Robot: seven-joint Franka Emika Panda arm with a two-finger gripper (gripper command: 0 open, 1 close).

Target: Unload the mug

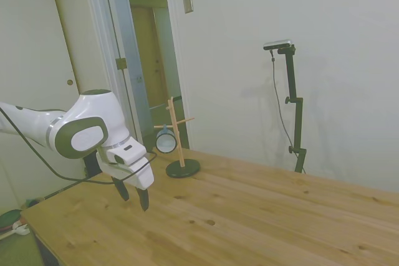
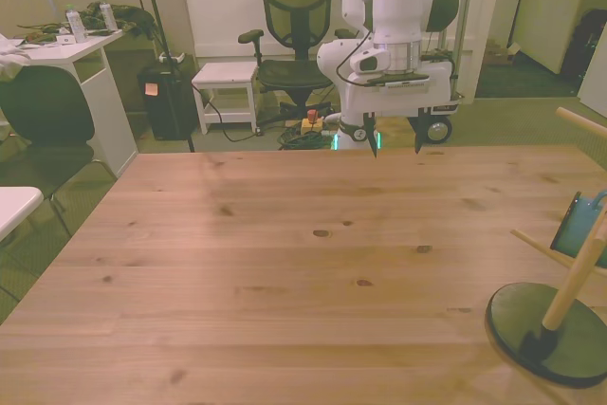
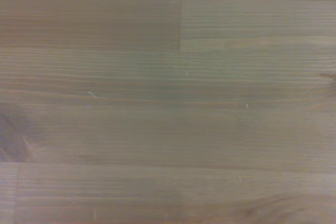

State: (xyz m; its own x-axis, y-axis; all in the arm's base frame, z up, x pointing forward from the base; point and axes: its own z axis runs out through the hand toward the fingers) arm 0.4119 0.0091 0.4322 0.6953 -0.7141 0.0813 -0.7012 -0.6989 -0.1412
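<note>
Mug (image 1: 166,139) hangs on a peg of the wooden stand (image 1: 179,147), well apart from gripper (image 1: 133,196). Jaws released, empty, pointing down over bare desk (image 1: 249,216); mug lies sideways, higher.

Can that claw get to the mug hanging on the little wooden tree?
Probably yes. The gripper hangs open above bare table, and nothing stands between it and the mug hanging on a peg of the stand.
</note>
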